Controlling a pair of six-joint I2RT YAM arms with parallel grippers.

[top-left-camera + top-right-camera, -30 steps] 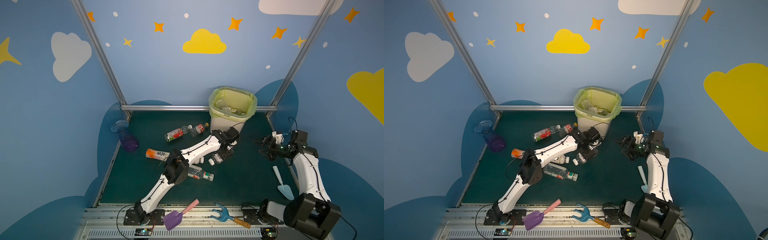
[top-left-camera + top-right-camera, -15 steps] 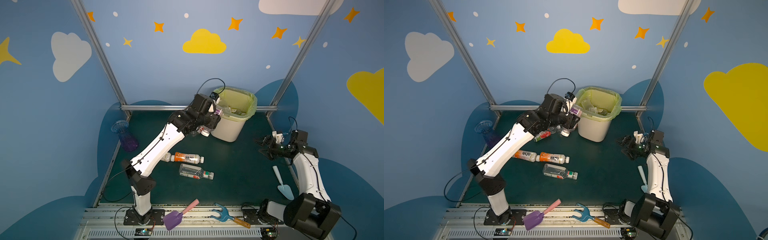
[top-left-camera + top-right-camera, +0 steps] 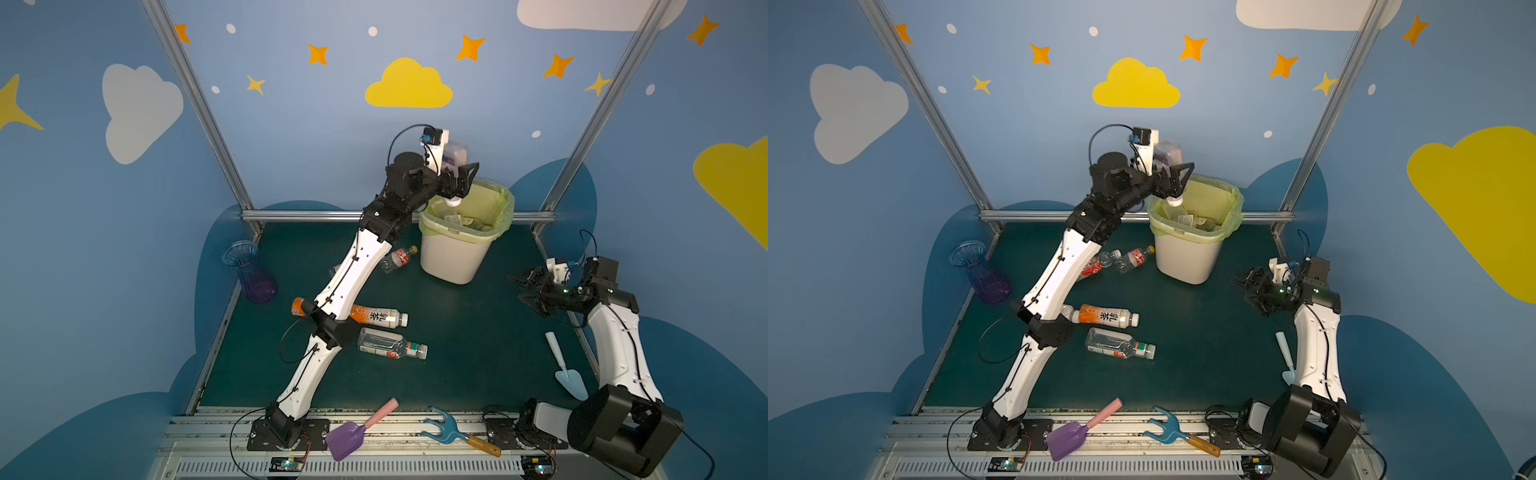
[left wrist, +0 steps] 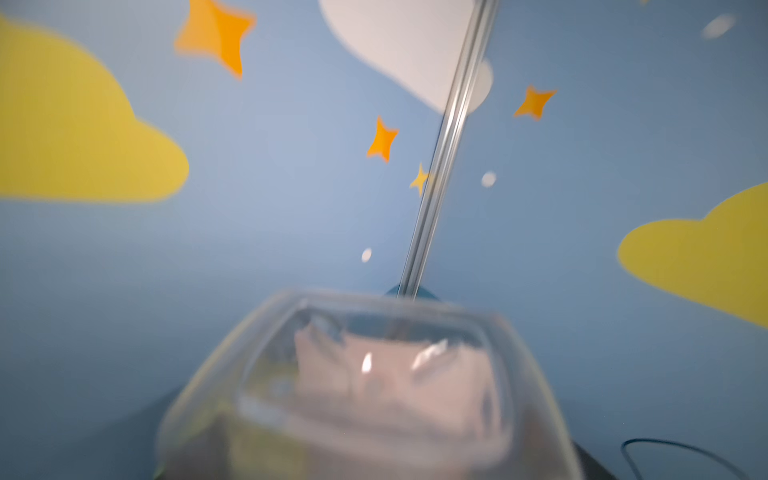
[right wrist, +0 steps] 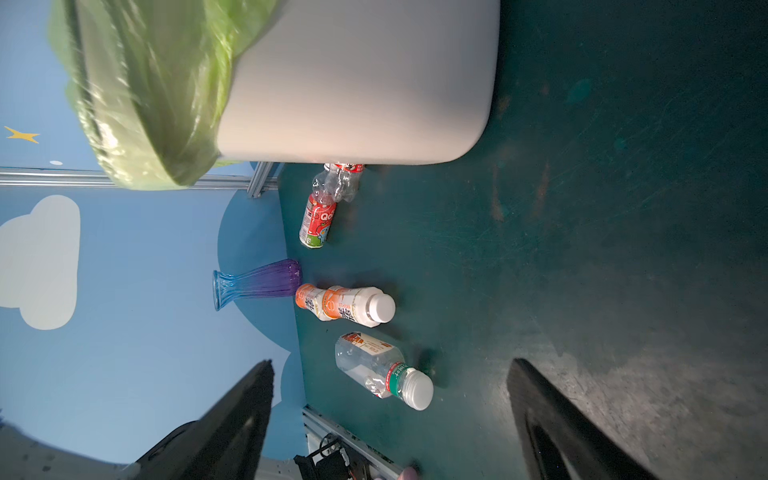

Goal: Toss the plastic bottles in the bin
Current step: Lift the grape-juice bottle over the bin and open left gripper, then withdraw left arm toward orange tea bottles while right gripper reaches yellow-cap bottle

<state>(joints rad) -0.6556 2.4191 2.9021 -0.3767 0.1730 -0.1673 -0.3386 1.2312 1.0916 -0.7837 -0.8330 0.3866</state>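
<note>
Plastic bottle (image 3: 455, 153), cap down, sits between the jaws of the left end effector (image 3: 459, 179), just above the bin (image 3: 453, 257) mouth; gripped or released, I cannot tell

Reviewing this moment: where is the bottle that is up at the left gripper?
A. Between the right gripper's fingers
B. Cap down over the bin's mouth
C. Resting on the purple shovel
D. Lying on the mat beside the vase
B: both top views show the bottle at the left gripper, its white cap pointing down over the bag-lined mouth of the bin.
</note>
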